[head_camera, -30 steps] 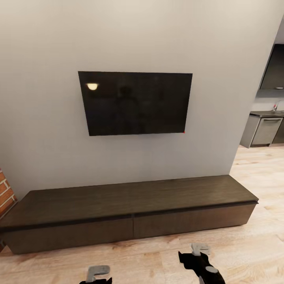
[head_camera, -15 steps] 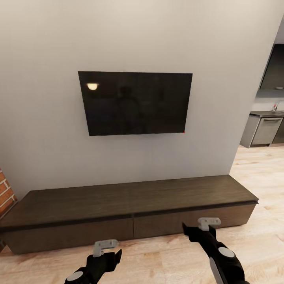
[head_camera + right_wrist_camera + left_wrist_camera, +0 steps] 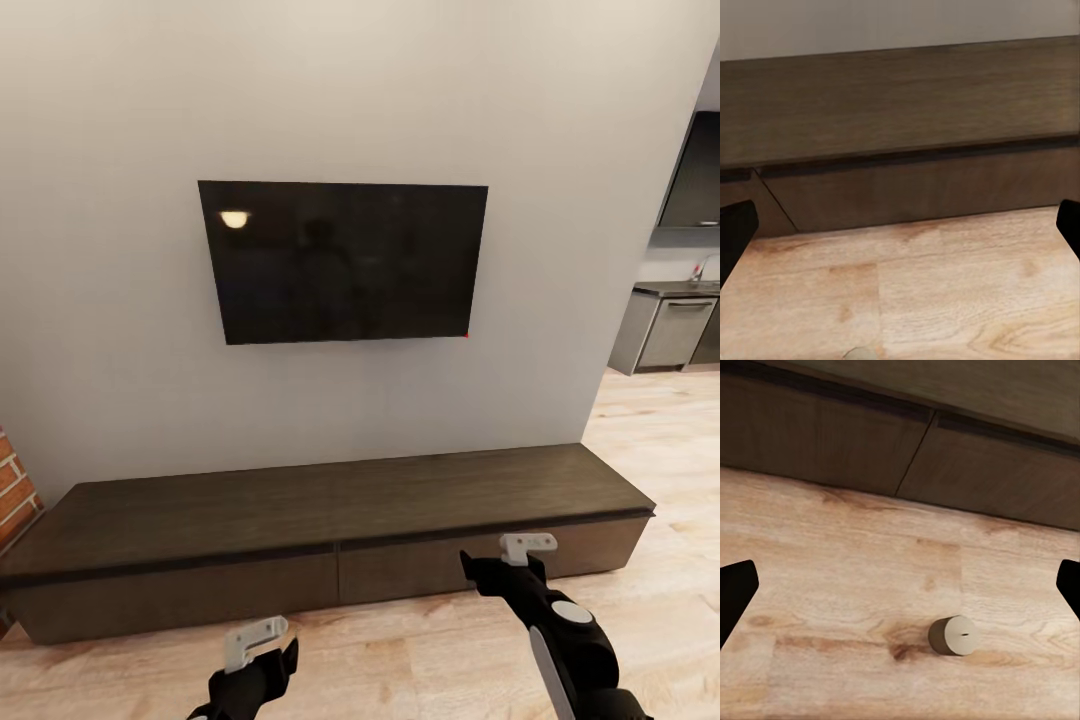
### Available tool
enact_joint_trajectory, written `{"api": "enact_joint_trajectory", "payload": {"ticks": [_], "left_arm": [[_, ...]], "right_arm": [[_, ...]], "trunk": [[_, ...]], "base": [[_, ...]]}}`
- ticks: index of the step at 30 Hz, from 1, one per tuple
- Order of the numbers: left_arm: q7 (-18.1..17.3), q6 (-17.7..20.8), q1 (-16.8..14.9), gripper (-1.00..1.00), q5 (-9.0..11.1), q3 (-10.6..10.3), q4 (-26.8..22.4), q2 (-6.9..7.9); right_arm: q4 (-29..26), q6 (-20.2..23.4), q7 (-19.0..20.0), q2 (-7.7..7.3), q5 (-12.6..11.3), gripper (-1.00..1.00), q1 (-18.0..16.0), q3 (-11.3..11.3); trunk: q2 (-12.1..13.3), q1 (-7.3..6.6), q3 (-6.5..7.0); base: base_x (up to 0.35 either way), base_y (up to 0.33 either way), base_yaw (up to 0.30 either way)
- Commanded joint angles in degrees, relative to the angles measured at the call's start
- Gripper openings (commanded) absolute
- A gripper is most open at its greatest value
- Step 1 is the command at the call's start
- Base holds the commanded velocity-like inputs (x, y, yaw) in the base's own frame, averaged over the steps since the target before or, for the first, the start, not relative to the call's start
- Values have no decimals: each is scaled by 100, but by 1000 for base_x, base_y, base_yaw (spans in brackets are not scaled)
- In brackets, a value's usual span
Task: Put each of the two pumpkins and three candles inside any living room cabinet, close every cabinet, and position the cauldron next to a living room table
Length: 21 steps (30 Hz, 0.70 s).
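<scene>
The cabinet (image 3: 330, 520) is a long, low dark-brown unit against the wall, with both wide drawer fronts shut. In the left wrist view a short tan candle (image 3: 954, 635) stands on the wood floor a little in front of the cabinet (image 3: 945, 442). My left gripper (image 3: 255, 640) hangs over the floor before the left drawer, and its fingers are spread wide open (image 3: 900, 592). My right gripper (image 3: 528, 545) is raised in front of the right drawer front, open with nothing held (image 3: 900, 232). The cabinet (image 3: 900, 180) faces it closely. The pumpkins and the cauldron are out of view.
A dark TV (image 3: 342, 262) hangs on the grey wall above the cabinet. A brick edge (image 3: 12, 495) stands at the far left. Grey kitchen units (image 3: 672, 330) show through the opening at the right. Light wood floor (image 3: 660, 440) runs past the cabinet's right end.
Both arms have risen into the head view over the last second. The right gripper has come up to the right drawer front. The left gripper has sunk slightly in the last half second.
</scene>
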Motion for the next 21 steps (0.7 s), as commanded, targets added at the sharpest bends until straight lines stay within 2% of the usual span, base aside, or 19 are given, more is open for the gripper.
{"api": "enact_joint_trajectory", "payload": {"ticks": [1, 5, 6, 14, 21], "left_arm": [[55, -1, 2, 100, 64, -11, 1, -1], [36, -47, 9, 100, 74, -20, 31, 0], [26, -81, 13, 100, 72, -14, 49, 7], [57, -99, 14, 100, 63, 17, 55, 17], [81, -105, 14, 100, 53, 31, 59, 20]], "right_arm": [[-8, 39, -4, 0, 3, 100, -3, 3], [-9, 61, -5, -2, 5, 100, -12, 7], [-10, 111, -2, -11, 8, 100, -238, -5], [-10, 215, -11, -9, 9, 100, -476, -16], [-10, 244, -13, -11, 9, 100, -556, 0]], "trunk": [[-3, 0, -5], [-3, 0, -5], [-3, 0, -5], [-3, 0, -5], [-3, 0, -5]], "base": [[0, 0, 0], [0, 0, 0], [0, 0, 0], [0, 0, 18], [0, 0, 189]]}}
